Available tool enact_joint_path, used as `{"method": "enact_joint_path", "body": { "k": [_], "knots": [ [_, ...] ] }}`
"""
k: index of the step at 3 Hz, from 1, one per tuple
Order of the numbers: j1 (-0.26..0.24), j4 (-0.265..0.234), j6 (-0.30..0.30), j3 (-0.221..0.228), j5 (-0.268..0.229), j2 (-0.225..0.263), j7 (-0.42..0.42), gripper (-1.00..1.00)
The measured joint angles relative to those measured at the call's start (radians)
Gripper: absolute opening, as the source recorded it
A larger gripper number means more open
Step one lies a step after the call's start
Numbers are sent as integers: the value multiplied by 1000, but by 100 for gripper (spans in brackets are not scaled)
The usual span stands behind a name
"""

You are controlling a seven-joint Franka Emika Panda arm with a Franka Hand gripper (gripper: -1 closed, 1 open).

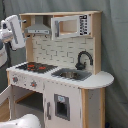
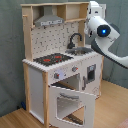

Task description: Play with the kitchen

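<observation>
The kitchen (image 1: 60, 55) is a tall toy of pale wood and white panels, seen in both exterior views. It has a black-red hob (image 1: 35, 66), a grey sink (image 1: 70, 75), a black faucet (image 1: 84, 59), a hood (image 1: 39, 27) and knobs on the front. In the second exterior view its oven door (image 2: 70, 102) hangs open, swung out sideways. My gripper (image 1: 16, 32) is up at hood height, just off the kitchen's side wall, touching nothing. In the second exterior view the gripper (image 2: 93, 9) sits by the kitchen's (image 2: 55, 55) top corner.
A grey curtain (image 1: 115, 50) hangs behind the kitchen. A white door with a dark panel (image 1: 61, 106) sits under the sink. The white arm (image 2: 107, 42) curves down beside the kitchen's rounded counter end. Wooden floor (image 2: 112, 107) lies in front.
</observation>
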Motion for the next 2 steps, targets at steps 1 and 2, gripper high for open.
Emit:
{"method": "enact_joint_path", "body": {
  "k": [1, 2],
  "knots": [
    [80, 30, -12, 47, -19, -21, -1, 100],
    [160, 33, -15, 85, -80, -24, -1, 100]
  ]
}}
